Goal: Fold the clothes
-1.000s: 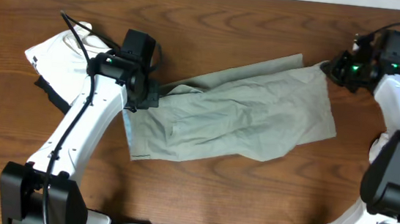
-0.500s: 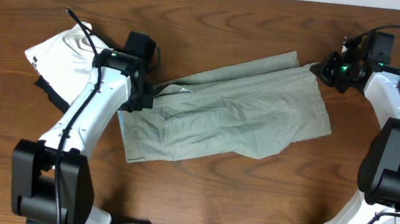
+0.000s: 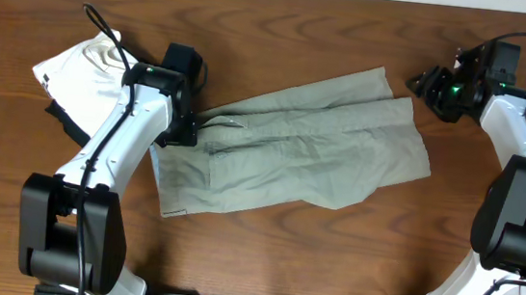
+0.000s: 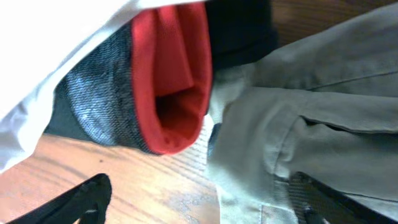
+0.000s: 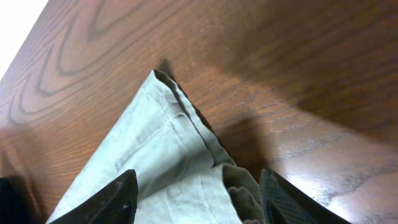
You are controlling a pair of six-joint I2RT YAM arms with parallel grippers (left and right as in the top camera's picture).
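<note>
Grey-green shorts (image 3: 293,141) lying flat mid-bench (image 3: 303,35), left hand (image 4: 202,202) spread wide over their left end, right hand (image 5: 199,196) spread around the hem corner, white garment (image 3: 72,71) heaped beside the left arm

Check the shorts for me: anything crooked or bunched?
The khaki shorts lie slanted across the table, creased through the middle, one layer's corner poking past the other at their upper-right end. Nothing looks torn.
</note>
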